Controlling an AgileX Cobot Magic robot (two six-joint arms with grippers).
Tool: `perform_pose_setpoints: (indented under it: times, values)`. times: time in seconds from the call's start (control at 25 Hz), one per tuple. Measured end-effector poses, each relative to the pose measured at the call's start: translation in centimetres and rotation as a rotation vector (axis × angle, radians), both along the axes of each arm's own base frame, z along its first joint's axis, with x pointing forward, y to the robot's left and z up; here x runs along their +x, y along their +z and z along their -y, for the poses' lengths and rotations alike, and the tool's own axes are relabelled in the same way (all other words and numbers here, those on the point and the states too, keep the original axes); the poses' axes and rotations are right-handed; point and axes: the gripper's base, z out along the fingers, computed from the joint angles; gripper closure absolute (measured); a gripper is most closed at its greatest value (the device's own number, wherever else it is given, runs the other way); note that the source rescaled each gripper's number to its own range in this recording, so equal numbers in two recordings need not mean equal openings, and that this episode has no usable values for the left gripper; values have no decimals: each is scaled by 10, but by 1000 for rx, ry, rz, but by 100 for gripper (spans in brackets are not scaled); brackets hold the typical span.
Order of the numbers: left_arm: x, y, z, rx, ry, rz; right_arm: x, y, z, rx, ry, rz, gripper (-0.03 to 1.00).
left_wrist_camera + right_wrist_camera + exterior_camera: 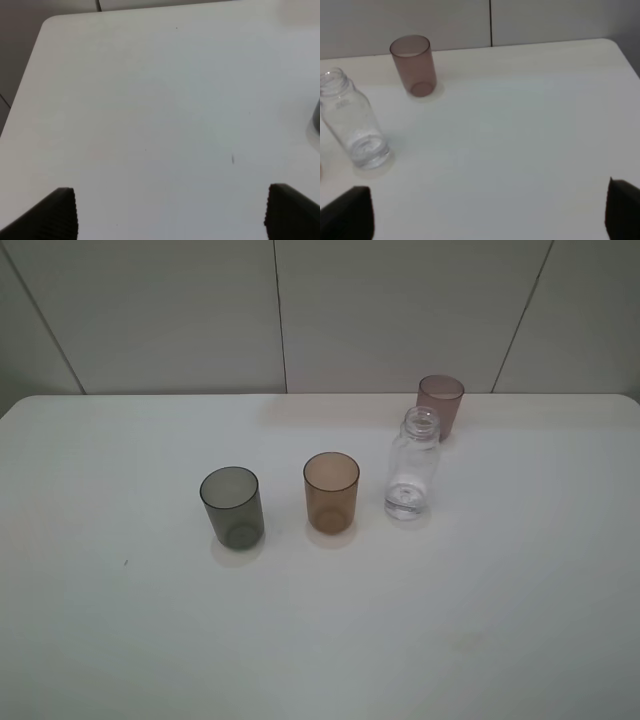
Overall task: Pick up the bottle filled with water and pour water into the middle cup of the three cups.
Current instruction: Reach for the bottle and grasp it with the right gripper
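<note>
The clear capless bottle [413, 466] stands upright on the white table [120, 640], right of the amber-brown middle cup [331, 492]. The smoky grey cup [232, 507] stands to the left and the pinkish-mauve cup [440, 405] behind the bottle. The right wrist view shows the bottle [354, 120] and the mauve cup [413, 65] ahead, well apart from my open, empty right gripper [490, 215]. My left gripper [170, 215] is open and empty over bare table; a sliver of the grey cup [316, 117] shows at that view's edge. Neither gripper shows in the exterior high view.
A tiled wall [300, 310] rises behind the table's far edge. The table's rounded corner [47, 22] shows in the left wrist view. A small dark speck [125, 562] lies on the table left of the grey cup.
</note>
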Motion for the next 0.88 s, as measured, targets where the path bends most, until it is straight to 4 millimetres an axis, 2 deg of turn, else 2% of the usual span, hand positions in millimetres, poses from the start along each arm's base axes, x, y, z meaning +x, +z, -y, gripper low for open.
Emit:
perform_pose_setpoints:
  times: [0.16,0.36,0.48,0.64,0.88]
  values:
    - [0,0,0,0,0,0,32,5,-6,76,37,-115,-3]
    - [0,0,0,0,0,0,89,22,-7,138,41,-41,-3]
    - [0,0,0,0,0,0,120,18,-10,141,61,-27,-3]
    - [0,0,0,0,0,0,145,0,-30,129,193,-21,-3]
    - [0,0,0,0,0,0,162,-52,-59,115,336,-1,-3]
